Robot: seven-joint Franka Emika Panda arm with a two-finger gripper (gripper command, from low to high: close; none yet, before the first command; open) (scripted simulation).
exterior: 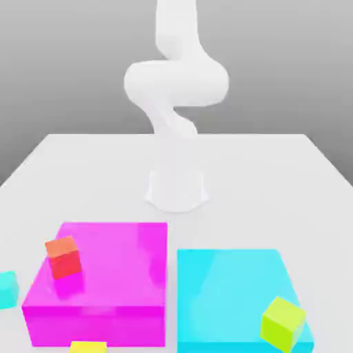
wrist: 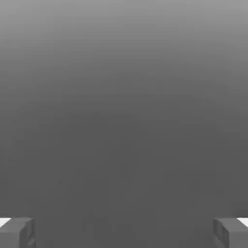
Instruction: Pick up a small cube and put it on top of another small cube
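Yellow small cube (exterior: 88, 347) sits on the white table (exterior: 276, 179) at its near edge, just in front of the big magenta block (exterior: 103, 289), partly cut off by the frame.

Gripper (wrist: 124, 232): jaws spread wide, nothing between them. The two grey fingertips (wrist: 17, 232) stand far apart in the hand view, against plain grey background.

White arm (exterior: 176, 83) rises from its base (exterior: 177, 189) near the middle of the table, folding upward out of the exterior view.

Magenta block: large, flat-topped, toward the near edge on the exterior view's left. A red-orange small cube (exterior: 64, 256) rests on its top face, near that face's left edge, turned a little off square.

Big cyan block (exterior: 231, 293): lower and flat, just beside the magenta one on the exterior view's right, a narrow gap between them. A lime-green small cube (exterior: 283, 323) sits on its top near the front right corner, tilted.

Turquoise small cube (exterior: 7, 289): on the table at the exterior view's left edge, near the magenta block's left side, apart from it. It lies well apart from the yellow cube.
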